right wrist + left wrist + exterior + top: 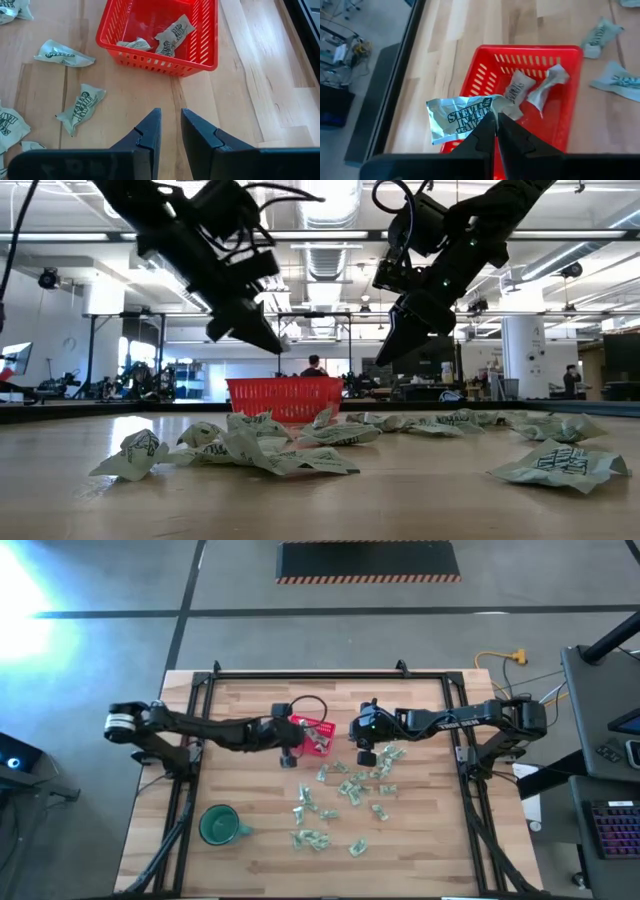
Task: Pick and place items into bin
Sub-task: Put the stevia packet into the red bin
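The red mesh basket (318, 735) stands on the wooden table, toward its far side, with two crinkled packets (520, 90) lying inside. Several more pale green-and-white packets (340, 802) lie scattered on the table nearer than the basket. My left gripper (496, 125) hovers at the basket's left rim, shut on one packet (460, 117). My right gripper (170, 132) hangs nearly shut and empty to the right of the basket (160, 35), above bare wood, with loose packets (80, 107) beside it. My left gripper pinches the packet by one crumpled end (489, 111) between its two fingertips, coming down at a slant from above. The packet is lifted clear and sticks out sideways from the fingertips, over the basket's rim (470, 87).
A dark-green mug (218, 826) stands near the table's near left corner. A black frame (330, 674) runs round the table's edges. In the low view the arms (240, 290) hang above the basket (285, 398), with packets (260, 450) lying in front of it.
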